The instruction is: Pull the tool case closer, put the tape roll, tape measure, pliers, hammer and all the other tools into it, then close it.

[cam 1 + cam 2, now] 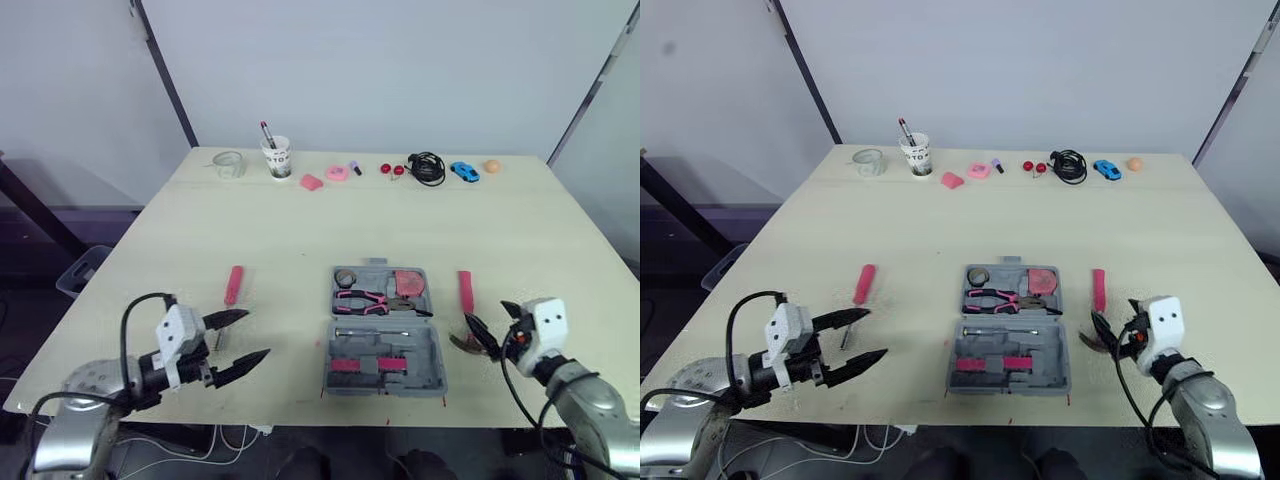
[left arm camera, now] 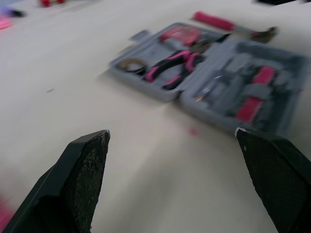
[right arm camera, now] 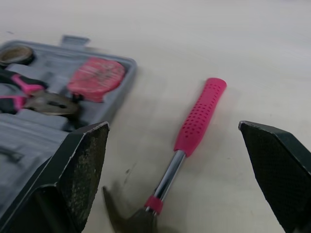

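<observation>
Black fingers of the left gripper (image 1: 257,333) are spread wide apart and hold nothing, low over the near left part of the pale wooden table (image 1: 150,250). At the near right, the right gripper (image 3: 172,124) is likewise released, its two fingers parted with the hammer (image 1: 465,290) lying on the table in the gap ahead of them. The hammer's metal head points toward the robot and sits close to the fingertips; whether they touch it cannot be told. Its pink handle runs away from the robot, just beside the right wall of the case.

Between the two grippers, at the near middle of the table, the grey tool case (image 1: 420,350) lies opened flat. Its nearer half holds grey moulded slots with a few pink pieces and a thin metal bar. Its farther half holds the tape roll (image 1: 345,277) at the left, the pink-handled pliers (image 1: 365,299) across the middle and the pink tape measure (image 1: 408,283) at the right.

Left of the case, apart from it and just beyond the left gripper, a pink-handled tool (image 1: 233,284) lies on the table.

Along the far edge stands a row of small things: a clear cup (image 1: 229,164), a paper cup (image 1: 278,157) with a pen in it, a pink block (image 1: 311,182), a pink ring (image 1: 337,173), two red balls (image 1: 391,169), a coil of black cable (image 1: 427,168), a blue toy car (image 1: 464,171) and an orange ball (image 1: 492,166).
</observation>
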Robot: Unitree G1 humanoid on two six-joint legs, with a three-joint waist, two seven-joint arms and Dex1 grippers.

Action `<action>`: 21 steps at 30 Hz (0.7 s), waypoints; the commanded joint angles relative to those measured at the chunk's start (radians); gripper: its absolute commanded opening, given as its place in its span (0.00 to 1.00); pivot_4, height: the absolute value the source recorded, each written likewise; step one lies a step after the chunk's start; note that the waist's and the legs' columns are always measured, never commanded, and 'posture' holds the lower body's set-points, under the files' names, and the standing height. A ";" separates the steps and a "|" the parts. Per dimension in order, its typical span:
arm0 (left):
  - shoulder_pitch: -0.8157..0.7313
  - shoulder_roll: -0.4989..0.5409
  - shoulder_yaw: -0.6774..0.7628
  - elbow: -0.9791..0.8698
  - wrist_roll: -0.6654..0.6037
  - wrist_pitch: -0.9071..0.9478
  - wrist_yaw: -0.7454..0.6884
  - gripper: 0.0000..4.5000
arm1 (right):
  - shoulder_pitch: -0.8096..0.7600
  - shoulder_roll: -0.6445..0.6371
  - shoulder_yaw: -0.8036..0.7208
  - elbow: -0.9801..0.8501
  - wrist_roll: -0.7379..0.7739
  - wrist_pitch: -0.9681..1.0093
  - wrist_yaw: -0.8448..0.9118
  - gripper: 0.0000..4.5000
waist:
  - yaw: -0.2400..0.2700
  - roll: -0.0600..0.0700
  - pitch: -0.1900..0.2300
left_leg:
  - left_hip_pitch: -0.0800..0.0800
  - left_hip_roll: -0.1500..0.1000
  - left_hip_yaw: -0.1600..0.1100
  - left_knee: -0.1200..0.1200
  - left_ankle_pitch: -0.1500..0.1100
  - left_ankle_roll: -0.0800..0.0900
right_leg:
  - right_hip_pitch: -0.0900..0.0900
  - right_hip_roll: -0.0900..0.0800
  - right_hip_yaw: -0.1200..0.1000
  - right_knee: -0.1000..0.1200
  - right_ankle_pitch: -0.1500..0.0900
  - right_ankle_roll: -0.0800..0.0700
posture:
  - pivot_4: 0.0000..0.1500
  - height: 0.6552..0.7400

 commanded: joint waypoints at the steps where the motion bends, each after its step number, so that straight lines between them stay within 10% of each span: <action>1: -0.061 0.033 -0.039 -0.046 -0.050 0.027 -0.074 0.98 | -0.037 0.028 0.006 0.000 -0.043 0.044 -0.089 1.00 | 0.000 0.000 0.000 | 0.000 0.000 0.001 0.000 0.000 0.000 | 0.000 0.000 0.000 0.000 0.000 0.000 | 1.00 1.00; 21: -0.323 0.047 -0.168 -0.137 -0.126 0.163 -0.169 0.98 | -0.097 0.184 0.043 0.072 -0.121 0.201 -0.287 1.00 | -0.024 0.000 0.000 | 0.000 0.000 0.001 0.000 0.000 0.000 | 0.000 0.003 0.000 0.000 0.000 0.000 | 1.00 1.00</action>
